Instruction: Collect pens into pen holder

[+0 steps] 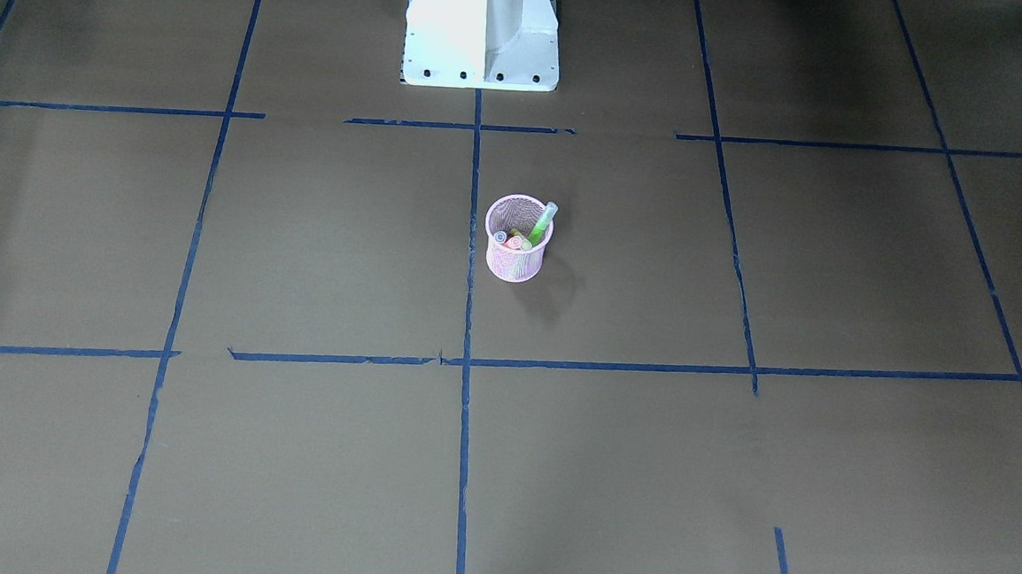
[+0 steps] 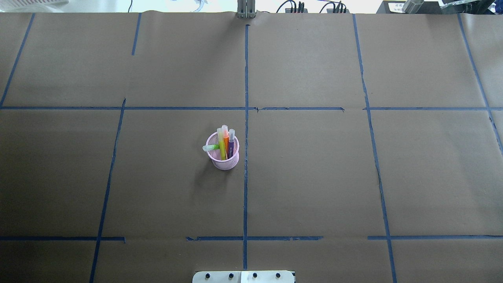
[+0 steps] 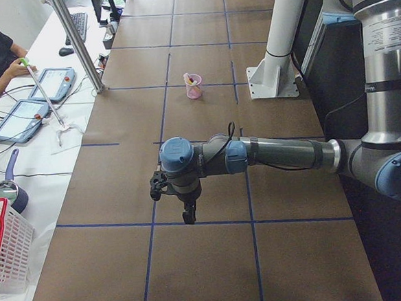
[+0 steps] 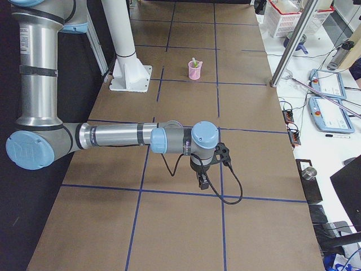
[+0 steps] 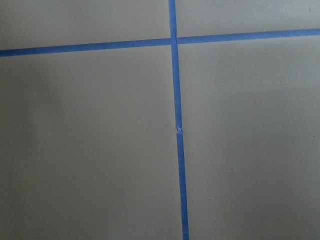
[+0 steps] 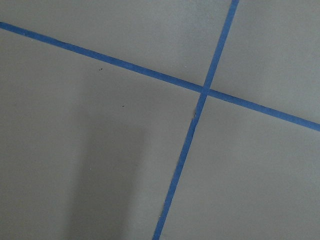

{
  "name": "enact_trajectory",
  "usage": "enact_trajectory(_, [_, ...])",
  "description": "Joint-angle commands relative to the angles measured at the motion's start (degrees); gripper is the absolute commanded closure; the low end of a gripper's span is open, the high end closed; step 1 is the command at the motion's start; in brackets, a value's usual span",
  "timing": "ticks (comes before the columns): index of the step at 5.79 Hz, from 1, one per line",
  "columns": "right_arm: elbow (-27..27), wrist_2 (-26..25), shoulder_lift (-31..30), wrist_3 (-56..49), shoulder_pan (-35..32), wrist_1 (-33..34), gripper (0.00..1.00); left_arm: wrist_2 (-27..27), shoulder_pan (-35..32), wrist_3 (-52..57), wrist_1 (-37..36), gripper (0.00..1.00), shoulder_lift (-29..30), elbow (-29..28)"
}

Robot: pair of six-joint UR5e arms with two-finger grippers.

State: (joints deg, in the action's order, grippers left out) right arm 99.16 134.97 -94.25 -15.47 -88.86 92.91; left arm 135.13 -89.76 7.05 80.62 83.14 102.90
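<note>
Left hand [image 3: 189, 217], right hand [image 4: 202, 182]: cannot tell opening | slim pens [image 2: 226, 140] in pink mesh holder [image 2: 224, 163]

Pens [image 2: 226, 140]: lower ends hidden in holder [image 2: 224, 162].
Left tool [image 3: 189, 216], right tool [image 4: 202, 182]: too small, jaw state unreadable.
Base [image 1: 490, 55]: top cut off.
</note>
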Motion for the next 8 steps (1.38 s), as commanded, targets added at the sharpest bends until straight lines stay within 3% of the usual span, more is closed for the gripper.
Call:
enact_trajectory(1, [0.2,0.0,-0.1,-0.1,0.0,0.0,0.0,0.0,-0.1,0.2,-0.3,0.0,-0.4,1.2])
enact_trajectory(8, [1.5,0.5,-1.9,-0.3,0.0,0.0,0.0,0.0,-0.2,0.4,-0.5,0.0,-0.4,3.7])
